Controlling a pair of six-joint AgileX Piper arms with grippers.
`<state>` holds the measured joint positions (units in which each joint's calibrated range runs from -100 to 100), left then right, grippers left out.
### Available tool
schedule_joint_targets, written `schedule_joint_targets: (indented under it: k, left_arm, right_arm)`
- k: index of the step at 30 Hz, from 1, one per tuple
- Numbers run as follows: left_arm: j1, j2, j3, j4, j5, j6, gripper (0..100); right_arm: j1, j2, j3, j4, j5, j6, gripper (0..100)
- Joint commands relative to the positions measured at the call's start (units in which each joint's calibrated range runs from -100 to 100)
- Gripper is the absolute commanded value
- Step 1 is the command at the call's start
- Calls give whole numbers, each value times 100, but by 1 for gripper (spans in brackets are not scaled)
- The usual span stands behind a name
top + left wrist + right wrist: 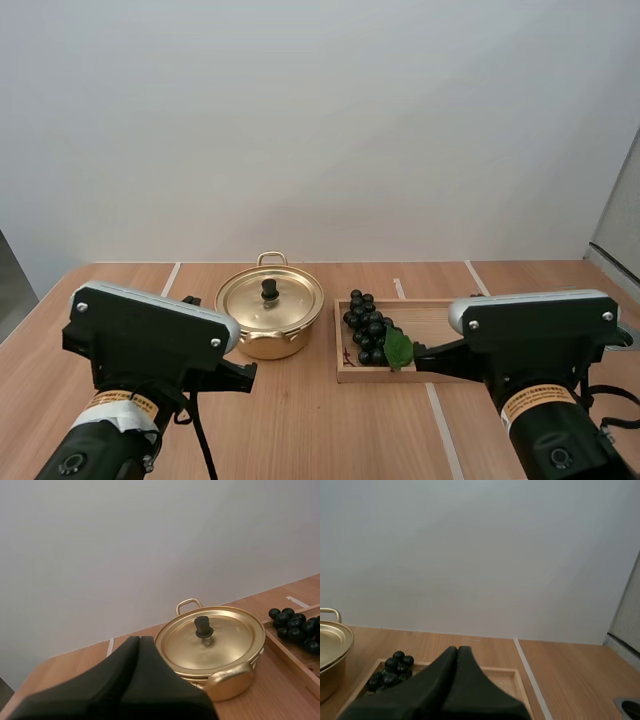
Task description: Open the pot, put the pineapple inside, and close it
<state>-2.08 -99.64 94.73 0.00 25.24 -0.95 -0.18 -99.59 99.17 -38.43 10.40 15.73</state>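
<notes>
The gold pot [270, 325] stands on the worktop [300, 430] close to its far edge, a little left of the middle. The lid [285, 300] sits closed on the pot, with a black knob [269, 288] upright in its centre. One handle [272, 258] points to the far edge.

Just beside the pot, on its right, lies a wooden tray [445, 318], also toward the far edge. We cannot tell if the tray touches the pot. The fruit we see is a bunch of dark grapes [364, 322]. It lies inside the tray, at the end next to the pot. A green leaf [398, 348] lies at the near end of the grapes.

Our left pincer [139, 639] is fully closed, with the two fingers pressed together as one dark wedge, and it holds nothing. It hangs above the worktop on the near side of the pot, apart from it. Our right pincer [457, 649] is closed in the same way and holds nothing. It hangs on the near side of the tray.
</notes>
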Motion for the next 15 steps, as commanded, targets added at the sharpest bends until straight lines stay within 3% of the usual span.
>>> schedule_joint_targets:
  k: [1, 6, 11, 15]
  left_arm:
    - [3, -36, 38, 0, -123, -196, 0]
    - [50, -36, 38, 0, 96, -450, 0]
    - [139, -36, 42, 0, 384, -663, 0]
    - [224, -36, 54, 0, 843, -838, 0]
  right_arm:
    - [-31, -41, 83, 285, -53, -16, 0]
    - [-31, -41, 83, 591, 316, -37, 0]
    - [-31, -41, 83, 155, 1041, -74, 0]
    - [-20, -41, 83, -57, 1664, -619, 0]
